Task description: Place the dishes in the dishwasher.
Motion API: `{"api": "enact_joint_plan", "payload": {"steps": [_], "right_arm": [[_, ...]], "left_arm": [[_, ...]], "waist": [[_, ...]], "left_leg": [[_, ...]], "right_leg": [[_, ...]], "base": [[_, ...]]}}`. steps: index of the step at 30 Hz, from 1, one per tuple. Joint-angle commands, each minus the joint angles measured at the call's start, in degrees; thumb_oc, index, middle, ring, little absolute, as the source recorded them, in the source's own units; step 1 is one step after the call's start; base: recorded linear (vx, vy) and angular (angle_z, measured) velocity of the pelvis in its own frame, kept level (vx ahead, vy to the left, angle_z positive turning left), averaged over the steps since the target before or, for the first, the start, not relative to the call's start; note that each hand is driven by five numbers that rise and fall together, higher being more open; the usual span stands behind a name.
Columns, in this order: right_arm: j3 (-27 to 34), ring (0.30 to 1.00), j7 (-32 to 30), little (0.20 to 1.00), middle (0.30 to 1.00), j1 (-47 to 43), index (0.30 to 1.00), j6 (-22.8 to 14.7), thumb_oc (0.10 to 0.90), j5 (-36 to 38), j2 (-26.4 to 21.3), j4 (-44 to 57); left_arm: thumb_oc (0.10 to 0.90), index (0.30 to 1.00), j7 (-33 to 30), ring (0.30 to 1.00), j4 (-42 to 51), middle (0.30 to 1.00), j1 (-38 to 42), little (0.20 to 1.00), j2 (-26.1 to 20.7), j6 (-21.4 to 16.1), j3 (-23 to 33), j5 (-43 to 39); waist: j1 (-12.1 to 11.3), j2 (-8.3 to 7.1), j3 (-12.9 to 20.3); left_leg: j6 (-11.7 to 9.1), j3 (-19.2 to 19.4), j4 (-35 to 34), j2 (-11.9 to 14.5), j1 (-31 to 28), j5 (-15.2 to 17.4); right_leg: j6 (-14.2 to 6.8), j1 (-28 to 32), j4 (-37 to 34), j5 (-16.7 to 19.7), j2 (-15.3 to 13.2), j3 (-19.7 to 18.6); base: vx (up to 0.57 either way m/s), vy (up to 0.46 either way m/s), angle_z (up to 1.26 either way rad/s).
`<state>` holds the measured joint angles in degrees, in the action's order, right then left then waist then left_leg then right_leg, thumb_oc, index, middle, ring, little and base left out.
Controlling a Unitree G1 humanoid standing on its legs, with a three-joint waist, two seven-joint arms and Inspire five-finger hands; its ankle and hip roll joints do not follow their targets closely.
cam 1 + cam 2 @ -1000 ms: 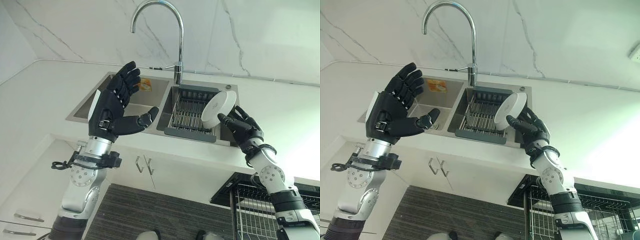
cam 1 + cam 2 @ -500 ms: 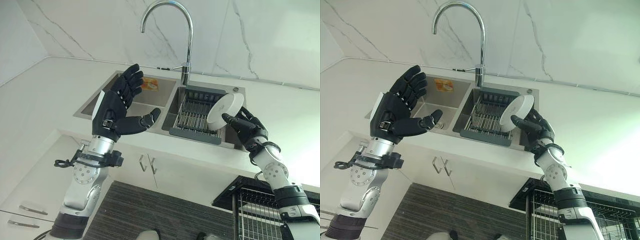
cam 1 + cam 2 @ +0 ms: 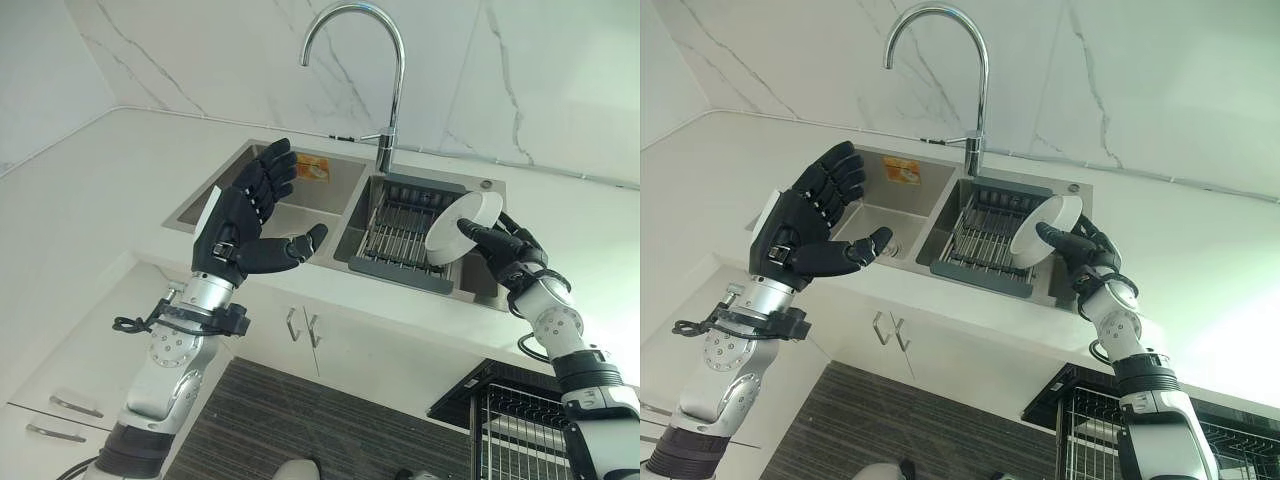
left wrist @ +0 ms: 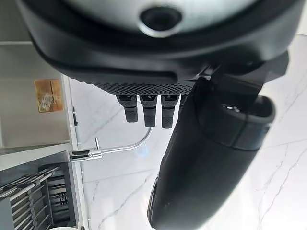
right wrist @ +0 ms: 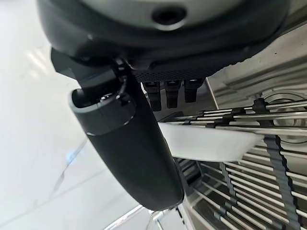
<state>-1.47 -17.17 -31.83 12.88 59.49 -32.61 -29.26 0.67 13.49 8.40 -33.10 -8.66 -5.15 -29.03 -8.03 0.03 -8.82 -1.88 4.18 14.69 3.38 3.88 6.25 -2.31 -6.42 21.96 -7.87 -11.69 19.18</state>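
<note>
Left eye view shows my right hand (image 3: 512, 257) holding a white dish (image 3: 463, 227) above the right-hand basin of the sink (image 3: 262, 214), over the dark draining rack (image 3: 397, 240) that sits in that basin. My thumb lies across the near side of the dish and my fingers curl behind it, so it is pinched at its lower right edge and extends from the hand up and toward my left. It is tilted on edge: its flat underside faces me and slightly down, its rim points toward the tap (image 3: 384, 90) and the marble wall (image 3: 520, 80), and its widest line runs from lower left to upper right. In the right wrist view the dish (image 5: 211, 143) shows edge-on as a pale wedge between my thumb (image 5: 125, 148) and the fingers (image 5: 165, 92), with the rack's bars just beyond it. My left hand (image 3: 238, 222) hangs over the near edge of the left basin, fingers spread straight and thumb held out, holding nothing. A flat orange-yellow label sits at the far side of the left basin, and the white surface (image 3: 90, 190) surrounds the sink. A wire dishwasher rack (image 3: 520, 430) shows at lower right.
</note>
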Motion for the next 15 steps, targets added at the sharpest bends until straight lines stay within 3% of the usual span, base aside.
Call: {"api": "enact_joint_plan", "payload": {"steps": [1,9,10,11,12,15], "right_arm": [[-0.6,0.900,1.2,0.900,0.900,-9.1,0.900,-3.6,0.800,2.8,-3.7,0.5],[-1.9,0.900,1.9,0.900,0.900,-15.1,0.900,0.1,0.800,6.5,-7.3,-10.0],[-2.3,0.672,2.0,0.672,0.672,-15.8,0.672,0.6,0.648,7.5,-7.5,-11.1],[-2.6,0.524,1.9,0.524,0.524,-16.5,0.524,1.2,0.549,8.1,-7.6,-12.0],[-2.9,0.300,2.0,0.300,0.300,-17.2,0.300,1.5,0.400,8.8,-7.7,-12.8],[-3.9,0.300,2.7,0.300,0.300,-19.6,0.300,2.5,0.400,10.4,-8.5,-16.8]], "left_arm": [[0.800,0.900,-0.2,0.900,3.1,0.900,7.4,0.900,-3.2,-4.4,0.7,-2.5],[0.800,0.900,0.8,0.900,2.5,0.900,8.2,0.900,-4.2,-3.8,-0.5,-4.7],[0.800,0.900,0.8,0.900,2.4,0.900,8.3,0.900,-4.2,-3.8,-0.6,-4.8],[0.800,0.900,0.8,0.900,2.3,0.900,8.4,0.900,-4.2,-3.7,-0.9,-5.0],[0.800,0.900,0.8,0.900,2.2,0.900,8.6,0.900,-4.3,-3.7,-1.1,-5.1],[0.800,0.900,1.3,0.900,1.6,0.900,9.0,0.900,-4.7,-3.7,-1.5,-6.1]], "waist": [[-0.5,-2.50,5.1],[-1.9,-2.78,5.3],[-2.0,-2.79,5.4],[-2.1,-2.81,5.4],[-2.2,-2.84,5.5],[-2.6,-2.92,5.7]], "left_leg": [[-1.4,-1.5,2.5,0.4,0.3,6.2],[-1.6,-2.4,2.5,-0.1,0.5,5.9],[-1.7,-2.5,2.5,-0.2,0.5,5.8],[-1.7,-2.6,2.5,-0.2,0.5,5.8],[-1.7,-2.6,2.5,-0.2,0.5,5.8],[-1.8,-2.8,2.5,-0.3,0.6,5.6]], "right_leg": [[-4.2,7.0,-4.8,-3.8,-0.2,-0.6],[-4.2,7.4,-4.8,-3.9,-0.5,0.6],[-4.2,7.5,-4.8,-3.9,-0.4,0.6],[-4.2,7.5,-4.8,-3.9,-0.4,0.6],[-4.2,7.5,-4.8,-3.9,-0.4,0.7],[-4.1,7.5,-4.8,-3.9,-0.4,0.9]], "base": [[0.02,0.013,0.08],[0.01,0.006,0.09],[0.00,0.000,0.00],[0.00,0.000,0.00],[0.00,0.009,0.03],[0.00,0.000,0.00]]}}
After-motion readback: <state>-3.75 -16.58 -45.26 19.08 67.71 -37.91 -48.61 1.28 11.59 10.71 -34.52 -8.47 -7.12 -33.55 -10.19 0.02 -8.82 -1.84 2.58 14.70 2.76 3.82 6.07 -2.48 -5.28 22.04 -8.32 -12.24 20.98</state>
